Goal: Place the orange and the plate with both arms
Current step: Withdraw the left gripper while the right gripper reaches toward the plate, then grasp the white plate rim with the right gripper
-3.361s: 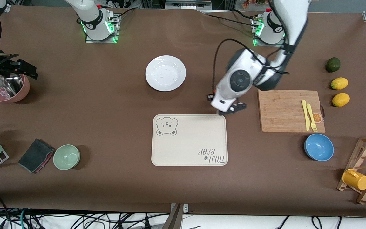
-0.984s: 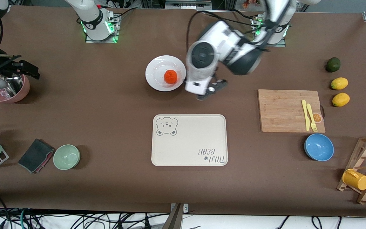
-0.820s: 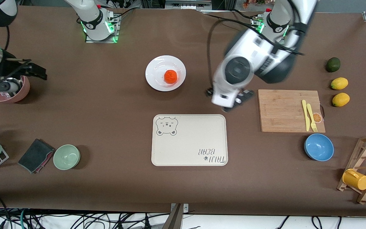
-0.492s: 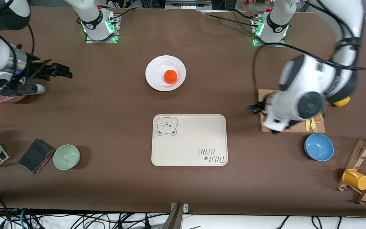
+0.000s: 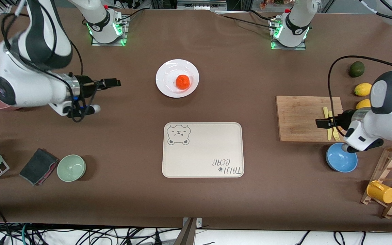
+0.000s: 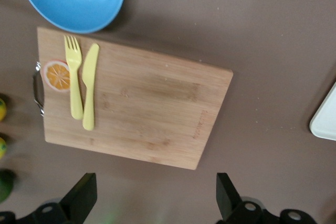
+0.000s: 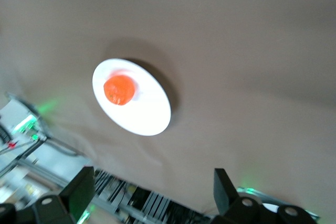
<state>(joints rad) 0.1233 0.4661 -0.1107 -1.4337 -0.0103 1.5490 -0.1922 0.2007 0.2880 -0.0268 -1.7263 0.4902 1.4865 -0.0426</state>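
Orange (image 5: 182, 82) sits on the plate (image 5: 168, 74), upper centre of the frame, so that half looks done; moving the plate seems left; right gripper (image 5: 111, 82) at mid-left and left gripper (image 5: 322, 123) over the cutting board (image 5: 301, 117) both have jaws apart, empty.

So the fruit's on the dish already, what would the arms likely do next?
Probably the right claw reaches on toward the plate to grip its rim. The orange already sits on it, and the open claw points that way. The left claw, open over the cutting board, is well away from the plate.
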